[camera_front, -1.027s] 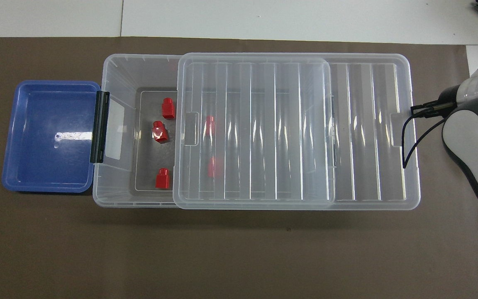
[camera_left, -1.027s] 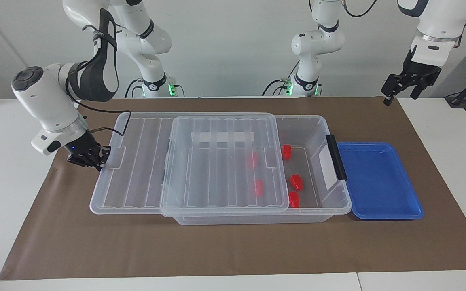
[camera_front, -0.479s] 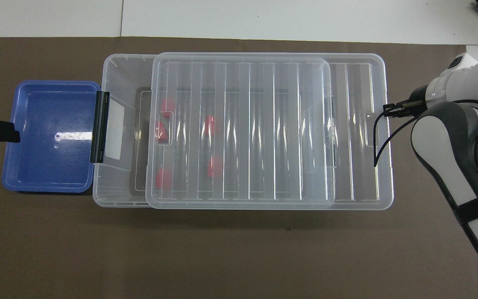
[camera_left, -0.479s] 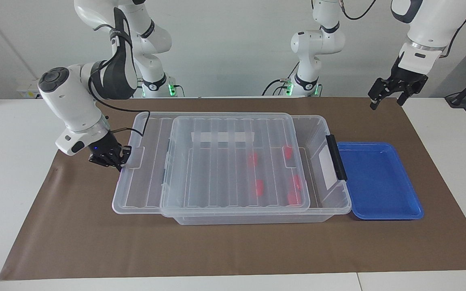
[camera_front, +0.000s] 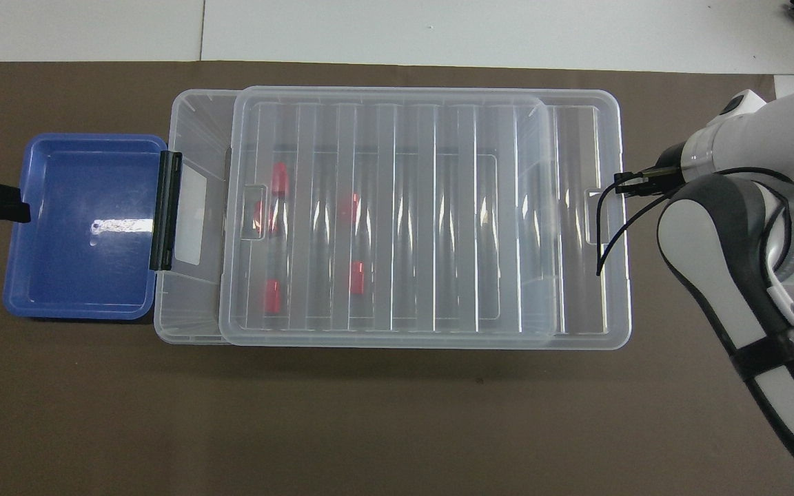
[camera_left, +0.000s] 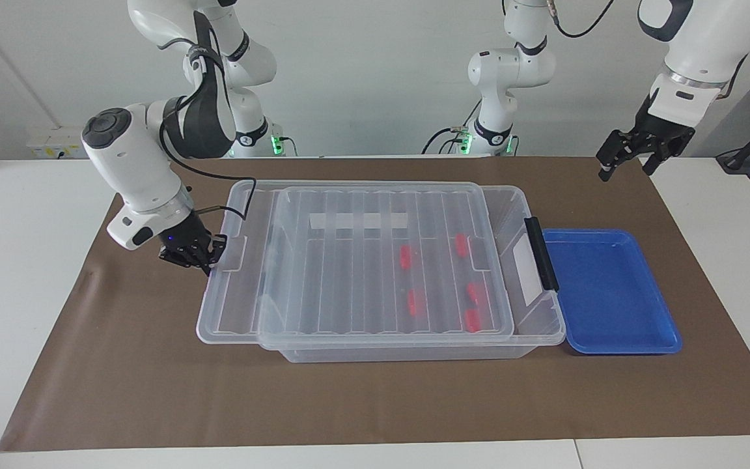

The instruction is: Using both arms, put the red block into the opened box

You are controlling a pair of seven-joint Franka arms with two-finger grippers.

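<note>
The right gripper (camera_left: 209, 260), at the left of the facing view, is clamped on the end edge of the clear lid (camera_left: 375, 260), its fingertips together on the rim. The lid lies over most of the box (camera_left: 538, 319), with a strip of the box uncovered at its latch bar (camera_left: 541, 254) end. The red blocks (camera_left: 405, 257) lie on the box floor, right of centre in the frame, seen through the lid; five can be counted. The left gripper (camera_left: 629, 156) hangs in the air at the upper right of the facing view, fingers apart and empty, above the brown mat, waiting.

The likely risks: the lid skews and jams on the box rim, the thin rim slips from the pinch, or the box shoves the blue tray (camera_left: 661, 342), which touches it at the latch end.

A white label strip (camera_left: 359, 221) shows through the lid; no writing on it can be read.
</note>
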